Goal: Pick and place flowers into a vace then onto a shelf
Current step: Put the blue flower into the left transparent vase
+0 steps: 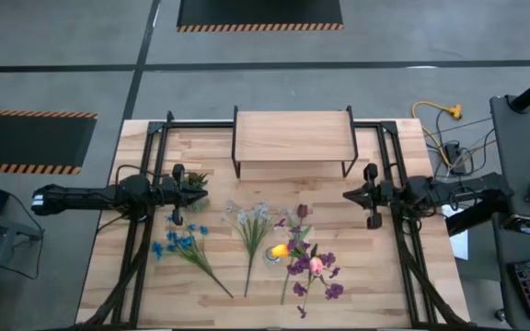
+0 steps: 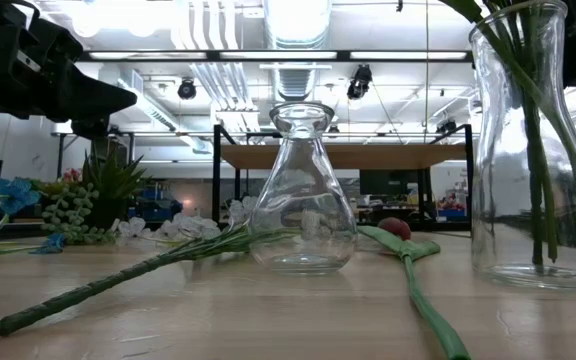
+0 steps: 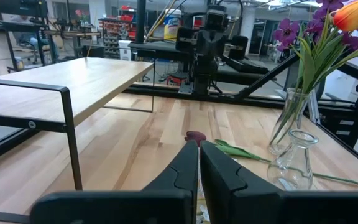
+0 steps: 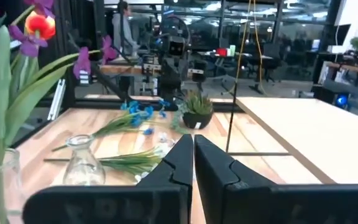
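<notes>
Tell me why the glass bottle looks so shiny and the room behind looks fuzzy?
Low view: ceiling lights glare through the empty vase, and the room behind is out of focus. High view: lighting is even, with soft shadows under the shelf.

lighting bright and even, from ceiling strip lights [image 2: 218, 30] seen in the low view, where they blow out to white. shadows on the table [image 1: 385, 267] are faint and soft. glare streaks the empty glass vase [image 2: 302, 195] and the taller vase [image 2: 528, 150] on the right. the near stem [image 2: 118, 285] is soft, the far room hazy. high view is slightly grainy
</notes>
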Action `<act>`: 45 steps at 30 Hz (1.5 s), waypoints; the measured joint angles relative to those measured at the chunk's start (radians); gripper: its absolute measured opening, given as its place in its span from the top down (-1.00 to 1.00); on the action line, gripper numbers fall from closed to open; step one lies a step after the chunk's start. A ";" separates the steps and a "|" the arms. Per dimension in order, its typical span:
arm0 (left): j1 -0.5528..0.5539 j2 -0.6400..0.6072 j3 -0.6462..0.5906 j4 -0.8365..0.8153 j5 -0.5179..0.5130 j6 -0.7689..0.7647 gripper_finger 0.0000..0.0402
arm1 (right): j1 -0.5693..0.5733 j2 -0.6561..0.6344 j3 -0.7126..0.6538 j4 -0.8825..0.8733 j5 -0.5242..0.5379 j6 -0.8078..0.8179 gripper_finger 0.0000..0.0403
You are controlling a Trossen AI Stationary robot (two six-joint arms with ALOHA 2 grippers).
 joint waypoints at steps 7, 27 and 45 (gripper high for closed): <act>0.000 0.000 0.000 0.000 0.000 0.000 1.00 | 0.001 -0.079 -0.075 -0.009 0.000 -0.010 0.96; 0.000 0.000 0.000 -0.003 0.000 0.000 1.00 | 0.001 -0.082 -0.077 0.073 0.017 -0.215 0.96; 0.000 0.049 0.003 0.238 -0.003 -0.094 0.37 | 0.001 -0.069 -0.076 0.142 0.026 -0.232 0.96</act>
